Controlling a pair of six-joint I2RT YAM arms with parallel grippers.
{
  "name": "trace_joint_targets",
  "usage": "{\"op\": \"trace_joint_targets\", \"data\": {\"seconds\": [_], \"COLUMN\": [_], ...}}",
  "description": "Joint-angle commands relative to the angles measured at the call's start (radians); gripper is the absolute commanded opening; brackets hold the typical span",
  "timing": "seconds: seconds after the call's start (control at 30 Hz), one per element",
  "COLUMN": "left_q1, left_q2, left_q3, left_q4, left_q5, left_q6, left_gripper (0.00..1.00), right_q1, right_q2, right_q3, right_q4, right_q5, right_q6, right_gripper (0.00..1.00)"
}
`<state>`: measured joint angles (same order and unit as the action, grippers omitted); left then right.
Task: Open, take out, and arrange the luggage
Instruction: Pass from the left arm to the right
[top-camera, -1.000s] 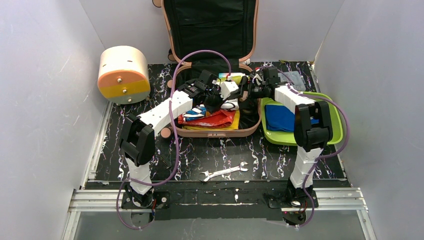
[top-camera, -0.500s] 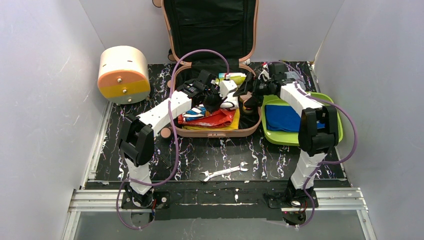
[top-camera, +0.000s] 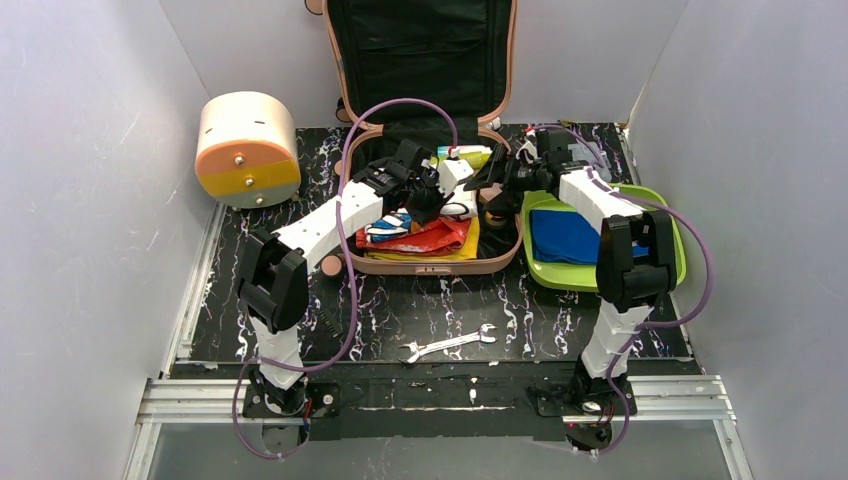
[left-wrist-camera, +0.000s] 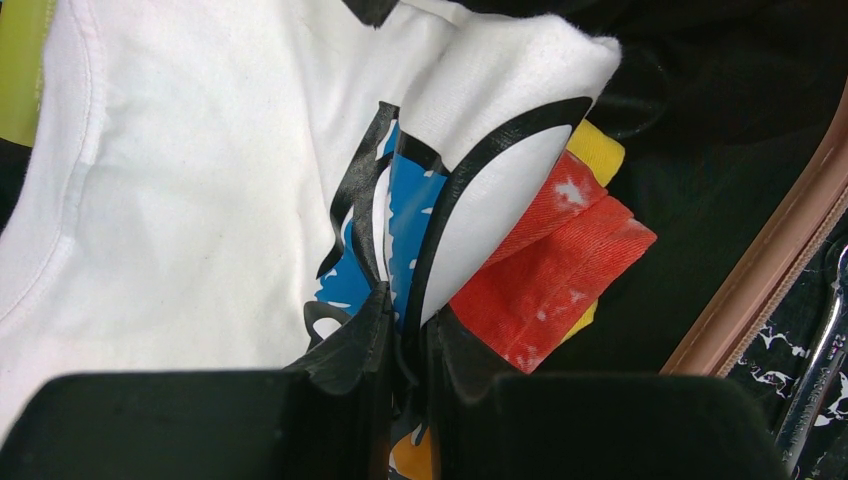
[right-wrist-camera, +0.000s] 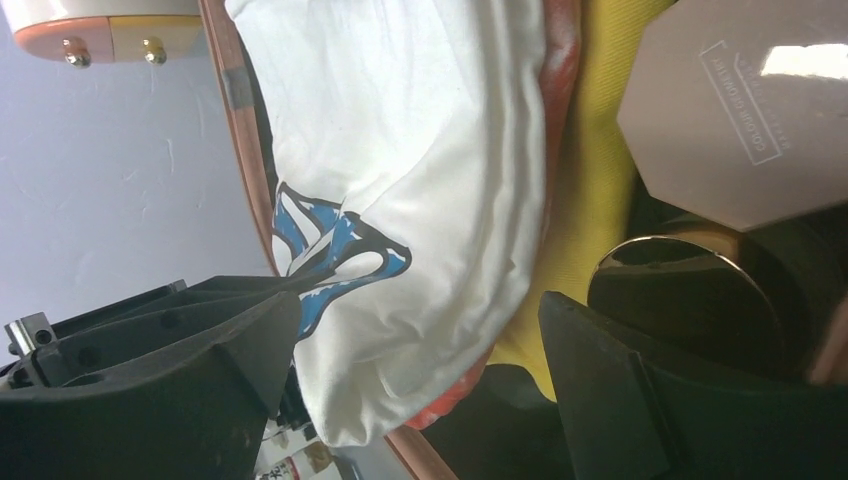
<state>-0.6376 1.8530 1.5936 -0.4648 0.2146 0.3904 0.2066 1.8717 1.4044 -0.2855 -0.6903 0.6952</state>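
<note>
Setting: black marble-patterned desk (top-camera: 420, 310) between plain white walls, viewed from above, with two white-and-black arms reaching away from the near edge.

Luggage: large salmon-pink hard-shell suitcase (top-camera: 440, 266), open at the back middle of the desk. Lid upright against the rear wall, black fabric lining facing forward. Lower half flat on the desk, packed with clothes.

Left hand: left hand (left-wrist-camera: 405, 345) inside the lower half, fingers pinched tight on a fold of a white T-shirt with a blue and black print (left-wrist-camera: 200, 200), the fold drawn up into the fingertips.

Right hand: right hand (right-wrist-camera: 420, 340) at the right side of the suitcase, fingers spread wide with nothing gripped. White shirt and yellow cloth visible through the gap.

Clothes: red fabric (left-wrist-camera: 560, 270) just under the shirt's folded edge, yellow fabric (right-wrist-camera: 590, 200) beside and beneath it.

Other contents: flat pale-pink octagonal piece with small printed lettering (right-wrist-camera: 740, 110), and a dark glossy round object (right-wrist-camera: 690, 290) just beside it, close to the right finger. Neither identifiable.

Left of luggage: round cream-and-orange drum-shaped box (top-camera: 245, 148), on its side near the left wall, apart from the suitcase.

Right of luggage: lime-green tray (top-camera: 575, 280) just beside the suitcase, holding a folded blue cloth (top-camera: 560, 235), partly under the right arm.

Front: silver open-ended wrench (top-camera: 447, 344) flat on the desk in front of the suitcase, apart from it, between the two arm bases.
</note>
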Motion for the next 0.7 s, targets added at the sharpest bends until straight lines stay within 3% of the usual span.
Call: {"op": "trace_joint_targets", "data": {"seconds": [0.0,0.3,0.67], "left_q1": [0.029,0.029,0.030], "left_q2": [-0.082,-0.081,-0.083], "left_q3": [0.010,0.010,0.006], "left_q4": [0.005,0.006,0.005], "left_q5": [-0.061,-0.059,-0.045], "left_q6": [-0.001,-0.005,-0.011], "left_gripper": [0.00,0.00,0.00], "right_q1": [0.034,0.041,0.080], "right_q2": [0.025,0.023,0.086], "right_q3": [-0.020,-0.046,-0.032], "right_q4": [-0.011,-0.038,0.072], "right_q5": [0.026,0.084,-0.011], "right_q6": [-0.015,-0.036,0.020], "right_gripper": [0.98,0.98,0.98]}}
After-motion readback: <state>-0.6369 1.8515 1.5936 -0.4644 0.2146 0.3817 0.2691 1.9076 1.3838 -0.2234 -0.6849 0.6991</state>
